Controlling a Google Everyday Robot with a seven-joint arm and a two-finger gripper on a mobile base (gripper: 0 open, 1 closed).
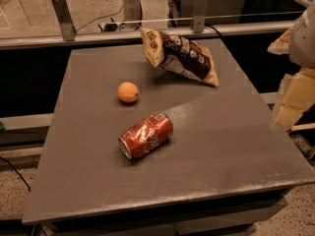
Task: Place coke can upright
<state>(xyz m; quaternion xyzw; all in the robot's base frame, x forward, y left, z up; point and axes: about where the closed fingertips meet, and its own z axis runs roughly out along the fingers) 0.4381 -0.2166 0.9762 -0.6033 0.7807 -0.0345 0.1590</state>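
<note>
- Grey tabletop (221, 146) fills most of the camera view, matte and flat, its front edge running along 6 o'clock.
- Behind it at 12 o'clock, a metal rail (98, 35) with upright brackets crosses the scene. Beyond that lies a pale floor with a dark cable (101, 18) trailing over it.
- A speckled floor shows at the bottom corners, at 5 and 7 o'clock.
- The coke can (146, 135) lies on its side near the middle of the table. Its long axis runs from 8 o'clock to 2 o'clock, with a silver end facing 8 o'clock, and its wall looks dented.
- An orange (128, 92) sits at 11 o'clock from the can, apart from it.
- A chip bag (179, 55) rests at 1 o'clock from the can, well apart, toward the back of the table.
- The gripper (295, 90) appears as pale shapes at the 3 o'clock edge, well clear of the can and holding nothing that can be seen. Whether it is spread or pressed together I cannot tell.
- Judged from this, the task is at its start. The can is neither grasped nor upright, so the reach, grasp, turn and set-down all remain.
</note>
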